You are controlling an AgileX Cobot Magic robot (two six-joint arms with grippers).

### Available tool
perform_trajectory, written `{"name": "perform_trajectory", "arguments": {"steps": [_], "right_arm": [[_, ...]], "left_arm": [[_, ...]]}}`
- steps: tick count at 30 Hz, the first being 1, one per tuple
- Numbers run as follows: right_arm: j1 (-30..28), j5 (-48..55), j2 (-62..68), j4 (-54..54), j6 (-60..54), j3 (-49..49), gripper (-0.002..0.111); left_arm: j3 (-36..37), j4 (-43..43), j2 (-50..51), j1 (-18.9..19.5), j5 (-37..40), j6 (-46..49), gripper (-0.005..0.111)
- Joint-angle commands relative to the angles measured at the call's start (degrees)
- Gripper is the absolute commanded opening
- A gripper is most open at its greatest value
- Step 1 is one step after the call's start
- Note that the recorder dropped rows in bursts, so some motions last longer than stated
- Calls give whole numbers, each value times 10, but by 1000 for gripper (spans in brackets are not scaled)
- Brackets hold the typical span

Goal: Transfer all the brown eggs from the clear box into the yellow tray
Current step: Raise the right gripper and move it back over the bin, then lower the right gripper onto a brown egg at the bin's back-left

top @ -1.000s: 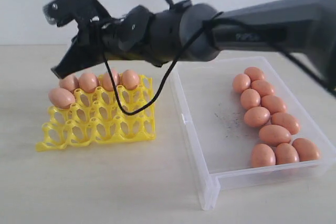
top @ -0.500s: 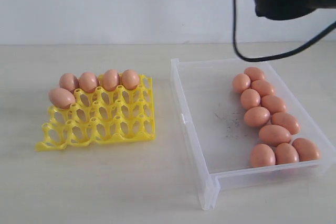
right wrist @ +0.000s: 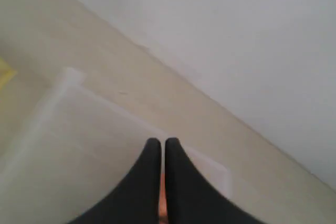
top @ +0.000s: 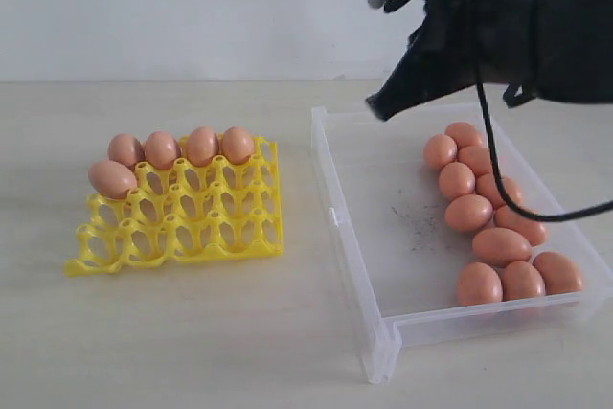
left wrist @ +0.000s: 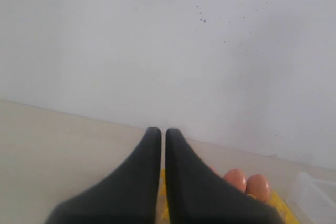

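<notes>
Right gripper (top: 376, 105) clenched, empty, above clear box (top: 345, 254) far end, 11 brown eggs (top: 468, 213) below, prob. not touching

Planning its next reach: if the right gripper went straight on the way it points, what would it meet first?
Probably the clear box's far wall, ahead of the shut jaws, or the table just behind it; depth is unclear.

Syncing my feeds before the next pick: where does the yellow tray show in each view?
Exterior view: yellow tray left of the clear box, eggs along its far side.
Left wrist view: yellow strip beneath two eggs, beside the end effector.
Right wrist view: a yellow sliver beyond the box corner.
Shared landmark: the clear box's corner.
</notes>
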Motion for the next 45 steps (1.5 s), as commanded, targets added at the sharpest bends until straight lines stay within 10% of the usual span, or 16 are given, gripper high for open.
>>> {"name": "perform_trajectory", "arguments": {"steps": [1,4,9,17,24,31,36,45], "right_arm": [[-7,228,-6,-5,21,40,0],[-7,385,-6,-5,107,58,0],[-7,471,-6,-337,456,60,0],[-61,166,-5,-984,1110,84,0],[-151,45,25,-998,1128,117,0],[-230,418,102,-1001,1092,-43,0],[-230,700,172,-931,863,-169,0],[-183,730,199,-944,619,-185,0]], "left_arm": [[-2,-2,-2,-2,0,5,4],[-2,-2,-2,-2,0,5,4],[-2,-2,-2,-2,0,5,4],[-2,-2,-2,-2,0,5,4],[-2,-2,-2,-2,0,5,4],[-2,-2,-2,-2,0,5,4],[-2,-2,-2,-2,0,5,4],[-2,-2,-2,-2,0,5,4]]}}
